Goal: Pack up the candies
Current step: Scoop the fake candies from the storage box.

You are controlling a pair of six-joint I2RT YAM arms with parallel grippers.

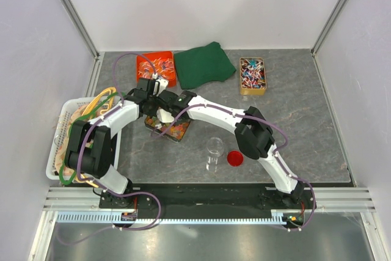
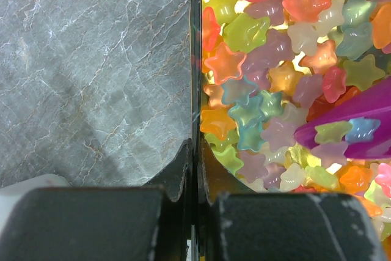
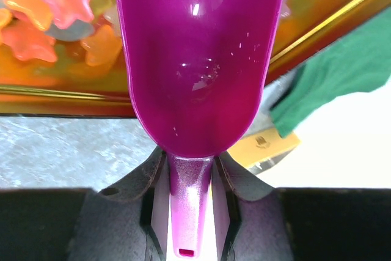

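**Visitor:** Where are the translucent star-shaped candies (image 2: 269, 77) sitting?

**Onlooker:** They are lying heaped in a shallow gold-lined tin (image 2: 197, 59) on the grey marbled tabletop (image 2: 91, 77). The left pincer (image 2: 195, 151) is pinching the tin's wall.

**Visitor:** And the other arm?

**Onlooker:** The right pincer (image 3: 190, 175) is gripping a glossy purple plastic scoop (image 3: 198, 59) by its handle, with the bowl dipping among the candies.

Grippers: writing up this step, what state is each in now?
Left gripper: shut on the wall of the candy tin.
Right gripper: shut on the handle of the purple scoop.

Candies (image 1: 178, 131) mostly beneath arms (image 1: 214, 114)
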